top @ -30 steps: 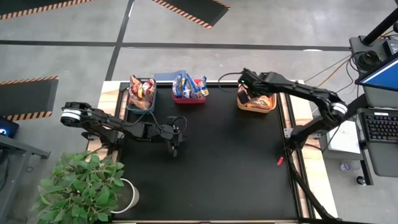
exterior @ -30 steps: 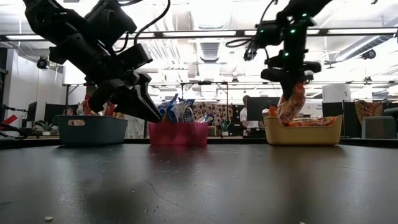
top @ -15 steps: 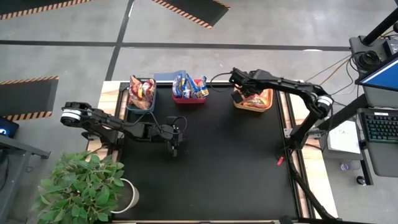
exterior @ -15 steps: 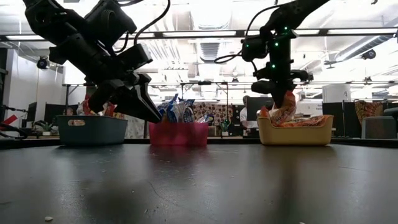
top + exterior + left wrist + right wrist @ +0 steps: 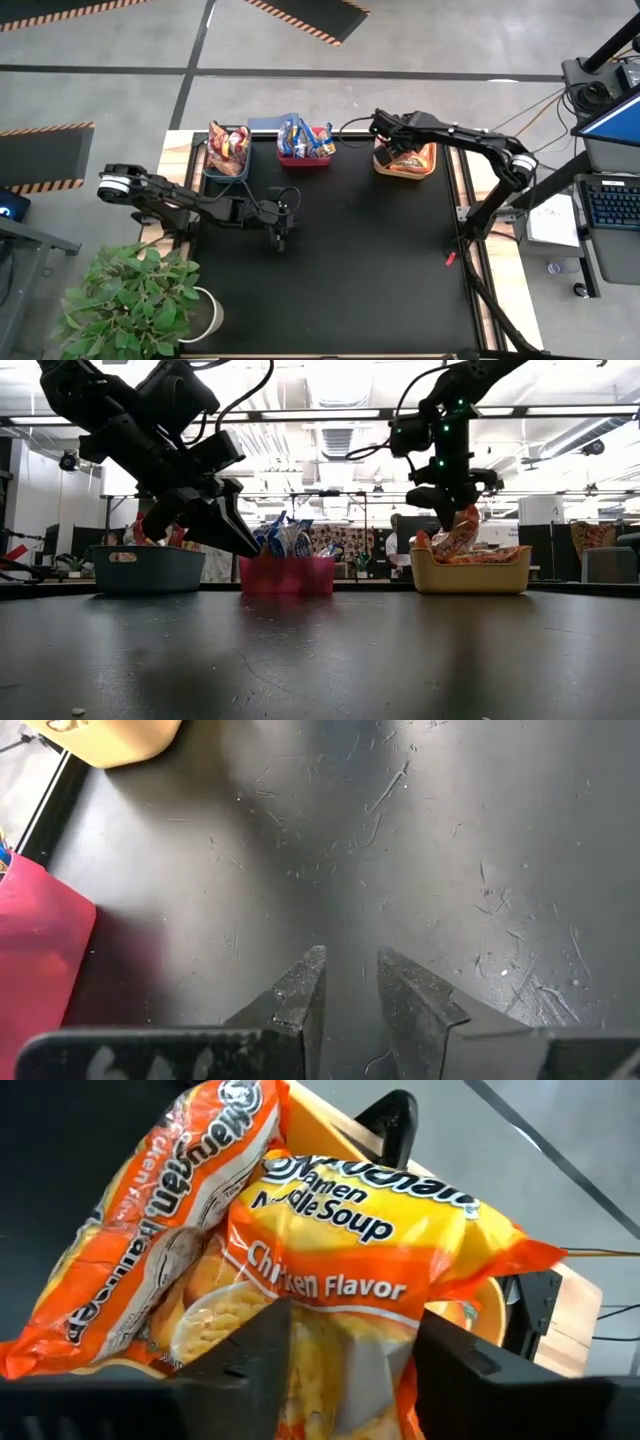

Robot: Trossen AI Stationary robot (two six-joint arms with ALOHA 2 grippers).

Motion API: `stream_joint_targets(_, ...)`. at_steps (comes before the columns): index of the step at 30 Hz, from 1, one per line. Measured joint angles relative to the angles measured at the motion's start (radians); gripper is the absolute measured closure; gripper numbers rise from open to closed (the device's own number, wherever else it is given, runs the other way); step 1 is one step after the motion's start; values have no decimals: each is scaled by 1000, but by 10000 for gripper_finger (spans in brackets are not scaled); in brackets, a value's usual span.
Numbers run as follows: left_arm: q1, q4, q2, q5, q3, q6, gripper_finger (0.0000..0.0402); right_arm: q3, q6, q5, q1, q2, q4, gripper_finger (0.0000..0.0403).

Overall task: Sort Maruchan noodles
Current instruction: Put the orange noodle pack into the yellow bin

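Black matting covers the table, and along its far edge stand three bins: a dark grey bin with red-orange packets, a red bin with blue-and-yellow packets, and a yellow bin holding the orange Maruchan noodles. Over that yellow bin hangs the right gripper, its two fingers set either side of an orange chicken-flavour packet that stands on edge against a second one lying beside it — the fingers touch or nearly touch the wrapper, but whether they are pinching it cannot be told. The left gripper waits low over the bare mat near the table's middle, holding nothing, its fingers drawn close with only a narrow gap. Judging by the crinkled film and the visible noodle block inside, such a packet should be light, stiff across its flat face yet brittle, with a slick wrapper — so a moderate pinch across the thin body, not the loose sealed ends, looks the safest hold.
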Motion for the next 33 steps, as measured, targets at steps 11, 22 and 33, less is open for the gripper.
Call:
stream_joint_targets(11, 0, 0, 0, 0, 0, 0, 327, 37, 13, 19, 1, -130, -13, 199)
stream_joint_targets(22, 0, 2, 0, 0, 0, 0, 327, -449, -68, 278, 99, -341, 786, 287)
stream_joint_targets(33, 0, 11, 0, 1, 0, -3, 327, -820, -138, 286, 51, -249, 1418, 391)
